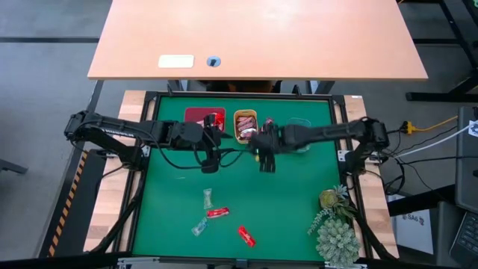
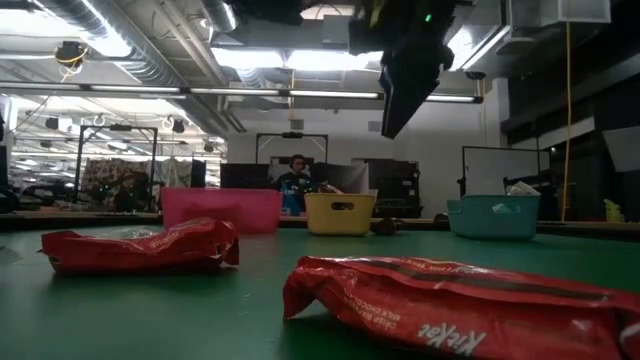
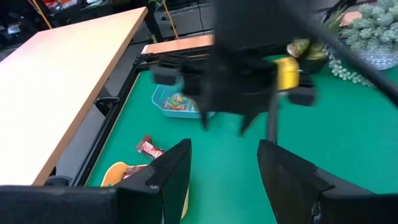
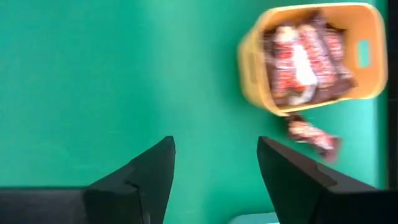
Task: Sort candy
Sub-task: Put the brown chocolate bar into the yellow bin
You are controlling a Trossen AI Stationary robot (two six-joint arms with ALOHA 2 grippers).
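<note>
Table: I see the green table (image 1: 246, 179) with three trays in a row at its far edge and an artificial plant (image 1: 334, 224) at the near right corner.
Arms: both of my arms reach in toward the middle, just in front of the trays. The left gripper (image 1: 211, 161) and the right gripper (image 1: 265, 157) hang above the mat near each other; both sets of jaws stand wide with nothing between them, as each wrist view shows.
Trays: red tray (image 1: 205, 117) holds red wrappers, orange tray (image 4: 311, 53) is packed with brown-and-white bars, teal tray (image 3: 174, 102) holds a few clear greenish sweets.
Loose candy: two red sweets (image 1: 217, 213) (image 1: 246, 237) and two clear greenish ones (image 1: 208, 199) (image 1: 199, 228) lie at the near side of the table, well apart from the trays. One brown bar (image 4: 313, 137) lies on the mat just beside the orange tray, outside it.
Risk: the arms sit close, so I judge a reach by either could clip the other; a low sweep could also shove that stray bar.
Unclear: the left wrist view blurs the right arm, and I cannot count the teal tray's contents. The low view cuts off the nearest red wrapper.
</note>
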